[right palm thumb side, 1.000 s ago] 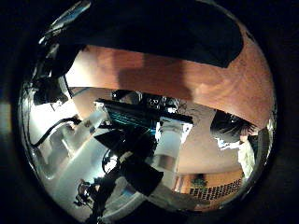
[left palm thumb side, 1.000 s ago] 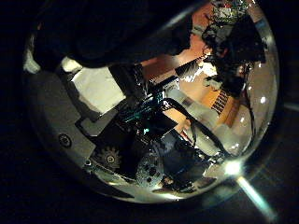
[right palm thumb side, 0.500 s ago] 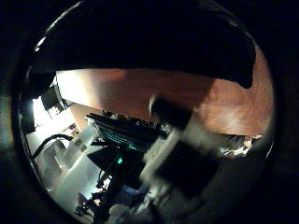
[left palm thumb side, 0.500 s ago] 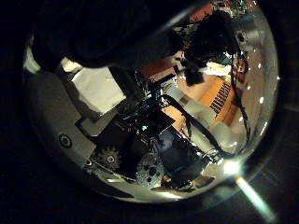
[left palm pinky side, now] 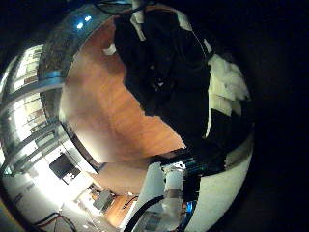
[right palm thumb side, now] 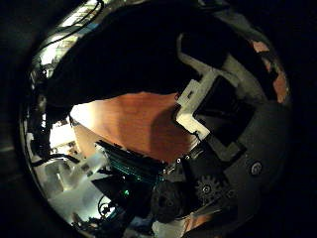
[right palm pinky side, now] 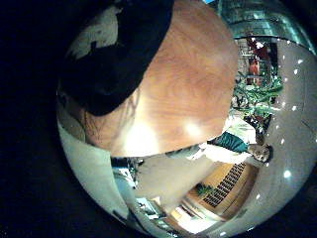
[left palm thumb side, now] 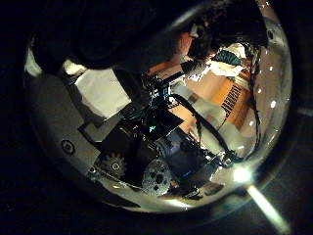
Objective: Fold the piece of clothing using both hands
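The piece of clothing is a dark cloth. In the left little finger side palm view it (left palm pinky side: 164, 68) lies bunched on the wooden table (left palm pinky side: 101, 121), and my left hand's fingers (left palm pinky side: 220, 92) curl onto its edge. In the left thumb side palm view the cloth (left palm thumb side: 108, 34) hangs close over my left hand (left palm thumb side: 147, 137). In the right thumb side palm view the cloth (right palm thumb side: 129, 55) fills much of the picture, and my right hand's fingers (right palm thumb side: 210, 104) bend into it. In the right little finger side palm view the cloth (right palm pinky side: 119, 55) lies on the table (right palm pinky side: 188, 79).
The table's edge (right palm pinky side: 149, 151) runs below the cloth, with the room's floor beyond it. A white robot arm (left palm pinky side: 166, 193) stands past the table's edge in the left little finger side palm view.
In the right thumb side palm view my fingers have curled into view and the cloth has come much closer. The left thumb side palm view has shifted a little.
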### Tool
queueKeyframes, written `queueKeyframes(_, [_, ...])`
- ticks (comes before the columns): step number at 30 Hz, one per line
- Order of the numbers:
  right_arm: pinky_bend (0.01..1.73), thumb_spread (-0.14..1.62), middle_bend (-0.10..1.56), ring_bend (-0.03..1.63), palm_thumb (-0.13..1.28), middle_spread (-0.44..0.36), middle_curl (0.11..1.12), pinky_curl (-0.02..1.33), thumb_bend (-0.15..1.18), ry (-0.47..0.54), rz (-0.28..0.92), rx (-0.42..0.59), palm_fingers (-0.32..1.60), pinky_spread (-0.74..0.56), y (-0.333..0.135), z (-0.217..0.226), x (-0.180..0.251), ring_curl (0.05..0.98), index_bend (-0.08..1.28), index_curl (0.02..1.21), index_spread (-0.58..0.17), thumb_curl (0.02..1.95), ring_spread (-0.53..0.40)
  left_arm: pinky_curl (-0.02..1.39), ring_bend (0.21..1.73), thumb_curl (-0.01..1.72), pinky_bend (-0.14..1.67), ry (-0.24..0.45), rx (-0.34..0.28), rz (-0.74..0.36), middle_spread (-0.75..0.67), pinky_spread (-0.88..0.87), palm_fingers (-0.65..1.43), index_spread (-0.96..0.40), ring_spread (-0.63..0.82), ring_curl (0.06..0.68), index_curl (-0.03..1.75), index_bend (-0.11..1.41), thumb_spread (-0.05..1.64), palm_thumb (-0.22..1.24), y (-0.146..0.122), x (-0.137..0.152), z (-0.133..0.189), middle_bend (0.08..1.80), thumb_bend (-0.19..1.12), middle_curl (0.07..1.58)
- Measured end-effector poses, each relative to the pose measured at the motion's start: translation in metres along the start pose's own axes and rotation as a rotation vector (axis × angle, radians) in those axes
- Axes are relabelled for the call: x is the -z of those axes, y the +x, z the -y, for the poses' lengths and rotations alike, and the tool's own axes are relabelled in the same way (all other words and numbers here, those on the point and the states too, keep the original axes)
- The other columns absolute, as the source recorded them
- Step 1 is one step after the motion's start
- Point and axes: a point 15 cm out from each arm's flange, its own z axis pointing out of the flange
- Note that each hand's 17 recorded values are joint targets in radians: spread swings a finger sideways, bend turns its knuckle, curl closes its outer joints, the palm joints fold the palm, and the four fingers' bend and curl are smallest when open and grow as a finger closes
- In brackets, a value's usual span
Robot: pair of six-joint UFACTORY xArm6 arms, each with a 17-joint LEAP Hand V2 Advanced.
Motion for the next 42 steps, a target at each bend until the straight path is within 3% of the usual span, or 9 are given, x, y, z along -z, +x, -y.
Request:
queueKeyframes(2, [1.35, 1.21, 1.21, 1.38, 0.94, -0.211, 0.87, 0.69, 0.1, -0.033, 0.001, -0.003, 1.1, -0.19, 0.003, -0.014, 0.007, 0.667, 1.1, 0.77, -0.339, 0.5, -0.235, 0.94, 1.49, 0.55, 1.17, -0.005, -0.006, -0.002, -0.58, -0.59, 1.05, -0.75, -0.4, 0.529, 1.27, 0.52, 1.14, 0.68, -0.001, -0.003, -0.007, 1.01, -0.02, 1.05])
queueKeyframes(13, [1.35, 1.22, 1.27, 1.41, 0.97, -0.186, 0.9, 0.8, 0.05, 0.005, 0.004, -0.009, 1.05, -0.17, 0.018, -0.041, 0.086, 0.717, 1.12, 0.86, -0.297, 0.57, -0.225, 0.96, 1.48, 0.51, 1.14, -0.008, -0.038, -0.005, -0.59, -0.61, 1.07, -0.76, -0.41, 0.529, 1.3, 0.47, 1.17, 0.61, -0.003, -0.007, -0.057, 0.99, -0.02, 1.06])
queueKeyframes(17, [1.34, 1.22, 1.27, 1.41, 0.97, -0.181, 0.9, 0.83, 0.03, 0.028, -0.001, 0.018, 1.05, -0.17, 0.011, -0.048, 0.113, 0.726, 1.12, 0.87, -0.292, 0.58, -0.224, 0.96, 1.47, 0.5, 1.13, -0.026, -0.043, 0.001, -0.59, -0.62, 1.07, -0.76, -0.4, 0.53, 1.3, 0.46, 1.18, 0.61, -0.007, 0.0, -0.079, 0.98, -0.02, 1.06])
queueKeyframes(21, [1.32, 1.22, 1.27, 1.41, 0.97, -0.178, 0.9, 0.86, 0.01, 0.067, -0.006, 0.032, 1.05, -0.17, 0.007, -0.042, 0.136, 0.733, 1.11, 0.89, -0.287, 0.6, -0.224, 0.97, 1.47, 0.49, 1.12, 0.007, -0.024, 0.059, -0.59, -0.62, 1.08, -0.76, -0.41, 0.53, 1.31, 0.45, 1.18, 0.61, -0.023, 0.021, -0.08, 0.98, -0.01, 1.06])
queueKeyframes(25, [1.31, 1.22, 1.27, 1.4, 0.97, -0.175, 0.9, 0.88, -0.01, 0.044, -0.013, 0.039, 1.05, -0.17, 0.007, -0.019, 0.135, 0.739, 1.11, 0.9, -0.285, 0.61, -0.223, 0.98, 1.46, 0.49, 1.11, 0.009, -0.038, 0.126, -0.59, -0.62, 1.07, -0.77, -0.4, 0.529, 1.31, 0.45, 1.17, 0.61, -0.043, 0.032, -0.056, 0.98, -0.02, 1.06])
queueKeyframes(30, [1.29, 1.22, 1.27, 1.39, 0.95, -0.174, 0.9, 0.9, -0.01, -0.051, -0.016, 0.064, 1.05, -0.18, 0.007, 0.031, 0.111, 0.745, 1.09, 0.91, -0.285, 0.62, -0.223, 0.99, 1.46, 0.48, 1.09, 0.045, -0.082, 0.178, -0.59, -0.63, 1.06, -0.77, -0.4, 0.532, 1.32, 0.45, 1.16, 0.61, -0.07, 0.036, 0.008, 0.98, -0.02, 1.06])
queueKeyframes(38, [1.27, 1.23, 1.25, 1.39, 0.93, -0.176, 0.91, 0.94, -0.01, -0.201, -0.048, 0.1, 1.02, -0.2, 0.021, 0.097, 0.048, 0.757, 1.06, 0.94, -0.292, 0.63, -0.226, 1.0, 1.45, 0.47, 1.03, 0.058, -0.124, 0.185, -0.59, -0.65, 0.99, -0.76, -0.4, 0.534, 1.32, 0.41, 1.14, 0.58, -0.092, 0.003, 0.087, 0.96, -0.02, 1.06])
queueKeyframes(42, [1.26, 1.24, 1.25, 1.38, 0.9, -0.178, 0.91, 0.95, -0.02, -0.223, -0.064, 0.099, 1.0, -0.2, 0.025, 0.127, 0.029, 0.762, 1.04, 0.95, -0.297, 0.62, -0.229, 1.0, 1.44, 0.46, 1.0, 0.051, -0.122, 0.175, -0.59, -0.66, 0.96, -0.75, -0.41, 0.529, 1.32, 0.37, 1.14, 0.55, -0.107, -0.01, 0.111, 0.94, -0.03, 1.06])
